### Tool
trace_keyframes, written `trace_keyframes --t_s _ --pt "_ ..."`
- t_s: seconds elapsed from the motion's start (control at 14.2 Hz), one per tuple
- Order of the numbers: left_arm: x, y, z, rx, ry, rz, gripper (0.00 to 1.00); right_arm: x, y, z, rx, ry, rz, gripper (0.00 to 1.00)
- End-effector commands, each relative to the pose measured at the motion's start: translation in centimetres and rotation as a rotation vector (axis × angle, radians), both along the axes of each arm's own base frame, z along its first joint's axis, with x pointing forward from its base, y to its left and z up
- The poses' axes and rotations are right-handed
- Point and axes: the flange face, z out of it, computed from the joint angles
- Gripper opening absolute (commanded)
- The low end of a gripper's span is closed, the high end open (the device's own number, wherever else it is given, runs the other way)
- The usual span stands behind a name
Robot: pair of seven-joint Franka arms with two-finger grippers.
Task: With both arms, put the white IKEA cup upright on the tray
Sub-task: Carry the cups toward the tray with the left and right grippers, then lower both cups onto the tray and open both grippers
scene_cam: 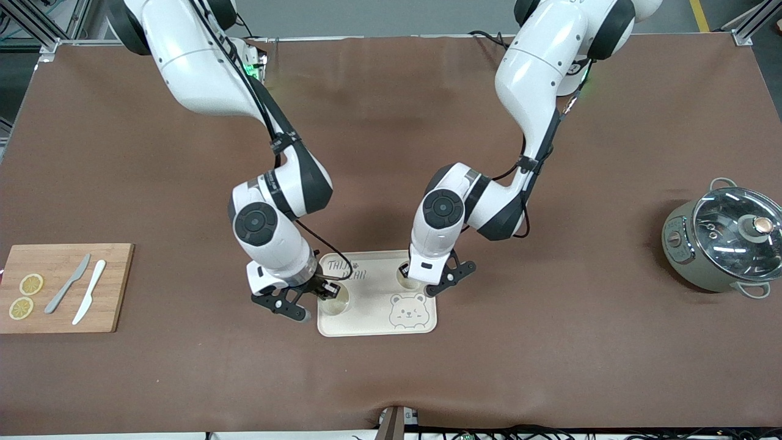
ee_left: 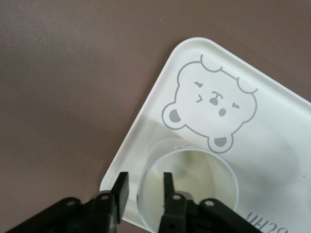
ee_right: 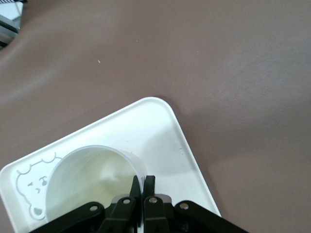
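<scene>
Station log, front view, from the right arm's end of the brown table (scene_cam: 550,366) across to the left arm's end.

- Wooden cutting board (scene_cam: 116,269) at the right arm's end. On it lie two lemon slices (scene_cam: 31,284), a grey knife (scene_cam: 67,284) and a white knife (scene_cam: 89,299), side by side.
- Right gripper (scene_cam: 327,292) is above the tray (scene_cam: 372,318). Its fingers (ee_right: 135,184) are pinched together on the wall of the near cup (scene_cam: 336,302), one inside the rim and one outside.
- Near cup is held upright above the tray, mouth up, over the corner toward the right arm's end, below the grey lettering.
- Tray is cream with a bear-face drawing and lies flat at mid-table between the two arms.
- Left gripper (scene_cam: 408,275) is down at the far cup (scene_cam: 404,282). Its fingers (ee_left: 121,187) are apart and straddle the rim; a gap shows on each side of the wall, so nothing is clamped.
- Far cup (ee_left: 194,174) stands upright on the tray, farther from the front camera than the bear face.
- Grey-green pot (scene_cam: 724,238) with a glass lid sits well apart at the left arm's end.
</scene>
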Motion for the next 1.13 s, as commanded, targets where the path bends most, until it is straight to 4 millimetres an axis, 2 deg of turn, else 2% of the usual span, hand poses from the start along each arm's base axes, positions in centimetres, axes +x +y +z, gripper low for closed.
trace_keyframes --t_s 0.0,0.07,0.14,0.21,0.49,0.57,0.64,0.71,0.78,0.92,1.06 --pt "0.1 -0.1 1.6 -0.018 -0.01 0.01 0.79 0.0 0.8 -2.2 -0.021 -0.034 -0.017 0.0" --pt "0.1 -0.2 2.6 -0.023 -0.022 0.009 0.96 -0.1 0.8 -2.8 -0.028 -0.031 -0.015 0.0" --pt "0.2 -0.2 3.2 -0.022 -0.033 0.007 1.0 -0.1 0.9 -3.1 -0.028 -0.031 -0.019 0.0" --pt "0.4 0.1 3.9 -0.024 -0.04 0.009 1.0 -0.3 1.2 -3.2 -0.03 -0.028 -0.018 0.0" --pt "1.6 1.7 8.9 -0.052 -0.086 0.027 1.0 -0.7 1.5 -4.0 -0.048 -0.028 -0.023 0.0" --pt "2.6 3.5 10.1 -0.041 -0.101 0.048 1.0 -0.7 1.5 -4.0 -0.048 -0.028 -0.023 0.0" --pt "3.0 4.3 11.4 -0.026 -0.116 0.048 1.0 -0.6 1.4 -4.1 -0.049 -0.027 -0.024 0.0" --pt "3.1 4.8 12.9 -0.021 -0.128 0.044 1.0 -0.6 1.3 -4.1 -0.05 -0.027 -0.025 0.15" --pt "3.7 6.4 14.3 -0.017 -0.133 0.052 1.0 -0.6 1.2 -4.1 -0.051 -0.028 -0.025 0.31" --pt "3.7 8.2 16.5 0.002 -0.112 0.031 1.0 -0.4 1.0 -4.0 -0.068 -0.038 -0.014 1.0" --pt "3.9 10.9 18.8 0.027 -0.085 -0.006 1.0 -0.5 1.2 -3.8 -0.098 -0.056 0.012 1.0"
